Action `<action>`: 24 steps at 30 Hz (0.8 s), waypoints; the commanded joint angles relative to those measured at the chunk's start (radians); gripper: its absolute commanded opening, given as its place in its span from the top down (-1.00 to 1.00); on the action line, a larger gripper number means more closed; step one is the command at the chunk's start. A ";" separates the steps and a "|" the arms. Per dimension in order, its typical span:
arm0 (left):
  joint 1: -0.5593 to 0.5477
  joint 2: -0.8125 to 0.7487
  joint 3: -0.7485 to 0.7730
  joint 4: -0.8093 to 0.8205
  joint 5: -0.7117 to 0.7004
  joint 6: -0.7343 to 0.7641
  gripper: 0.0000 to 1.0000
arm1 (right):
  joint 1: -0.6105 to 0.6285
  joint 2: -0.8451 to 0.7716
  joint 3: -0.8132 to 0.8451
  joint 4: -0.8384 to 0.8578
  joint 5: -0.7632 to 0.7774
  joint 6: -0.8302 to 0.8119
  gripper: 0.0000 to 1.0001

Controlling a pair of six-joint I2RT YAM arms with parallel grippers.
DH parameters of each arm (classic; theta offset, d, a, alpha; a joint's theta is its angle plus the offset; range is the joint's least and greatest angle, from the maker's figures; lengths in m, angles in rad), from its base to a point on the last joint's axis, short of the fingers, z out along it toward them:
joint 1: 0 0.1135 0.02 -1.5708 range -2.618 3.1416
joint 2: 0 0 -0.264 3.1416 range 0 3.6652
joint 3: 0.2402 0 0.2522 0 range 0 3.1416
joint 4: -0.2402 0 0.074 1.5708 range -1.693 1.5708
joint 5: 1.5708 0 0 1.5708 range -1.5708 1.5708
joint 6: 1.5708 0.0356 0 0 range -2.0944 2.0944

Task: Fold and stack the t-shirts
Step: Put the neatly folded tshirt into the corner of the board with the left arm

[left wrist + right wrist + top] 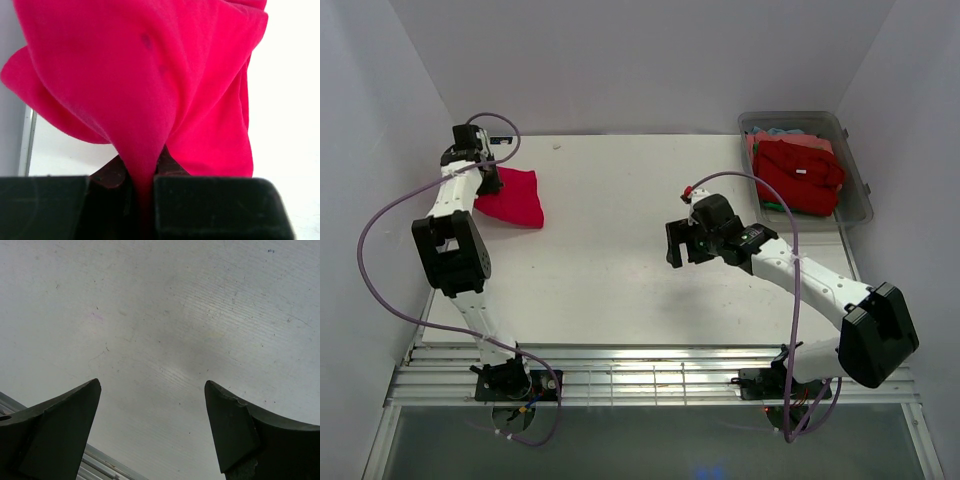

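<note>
Nearest, above mid desk [610,290]: right pincer [152,385], spread wide, gripping nothing. Farther back, by left edge: left pincer [142,175] clamped on pink t-shirt [150,75], cloth bunched between its fingers. Far right corner: clear bin [861,192] heaped with red t-shirts [800,172].

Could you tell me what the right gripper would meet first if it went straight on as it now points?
Probably the bare white table top: the right gripper, jaws open and empty, faces it with nothing in between. How far off it lies is unclear.
</note>
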 commanded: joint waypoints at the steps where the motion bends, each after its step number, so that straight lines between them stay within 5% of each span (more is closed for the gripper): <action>1: 0.028 0.023 0.060 -0.012 0.037 0.020 1.00 | 0.001 -0.053 -0.029 0.046 -0.015 -0.006 -0.80; 3: 0.044 0.046 0.072 -0.010 0.030 0.015 1.00 | 0.001 -0.069 -0.050 0.044 -0.012 -0.004 -0.80; 5: 0.057 0.082 0.087 -0.012 -0.011 -0.002 0.77 | 0.001 -0.078 -0.064 0.041 -0.012 -0.003 -0.80; 6: 0.062 0.089 0.091 -0.013 -0.059 -0.014 0.56 | 0.001 -0.087 -0.075 0.035 -0.011 -0.004 -0.80; 7: 0.065 0.103 0.097 -0.023 -0.109 -0.031 -0.07 | 0.001 -0.093 -0.079 0.032 -0.005 -0.004 -0.80; 10: 0.065 0.096 0.112 -0.026 -0.270 -0.083 -0.58 | 0.001 -0.115 -0.098 0.020 0.011 -0.004 -0.80; 16: 0.053 -0.056 0.077 0.045 -0.377 -0.141 -0.61 | 0.001 -0.136 -0.116 0.006 0.021 0.017 -0.80; 24: -0.125 -0.330 -0.187 0.112 -0.152 -0.210 -0.55 | 0.001 -0.109 -0.061 -0.009 0.049 0.037 -0.80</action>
